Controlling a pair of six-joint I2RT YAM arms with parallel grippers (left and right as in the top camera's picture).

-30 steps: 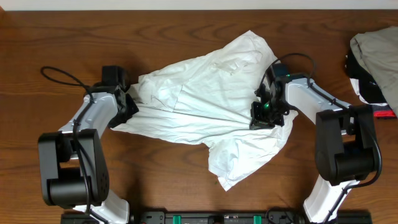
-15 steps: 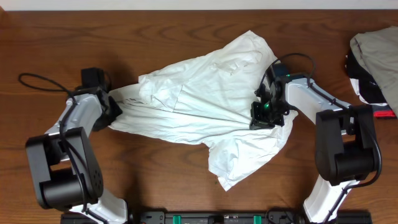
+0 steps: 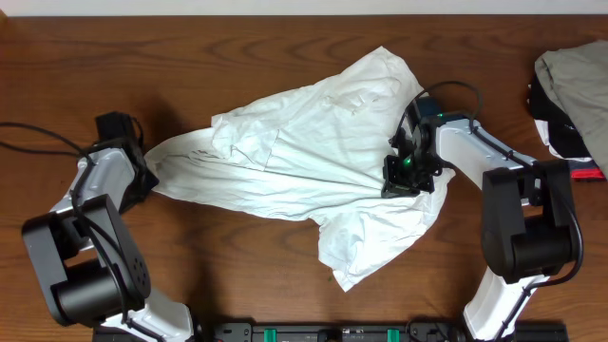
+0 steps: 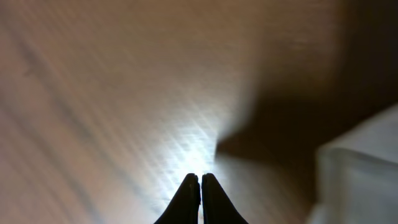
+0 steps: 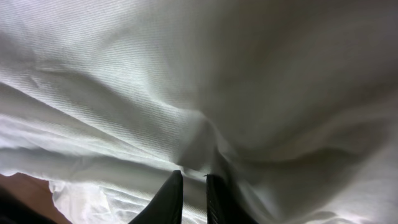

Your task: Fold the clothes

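L gripper: its fingers are pressing tip to tip, w/ no gap showing in the wrist view. Overhead, the T-shirt is narrowing to a point just beside those tips. The wrist view is badly blurred. Just past the tips a pale streaked surface is filling the frame, cloth or glare on wood, can't tell which. To the fingers' right a white fold of shirt is showing.

R gripper: its 2 fingers are sitting almost closed, resting on the white cloth. Fabric is bunching around the tips, and creases are fanning away ahead of them.

Between the 2 grippers the shirt is lying crumpled on the wood table. 1 lobe is reaching beyond the R gripper toward the far edge, and another is trailing back toward the arm bases.

Well out past the R arm's outer side, a pile of other clothes, grey over black w/ some red, is lying apart from the shirt.
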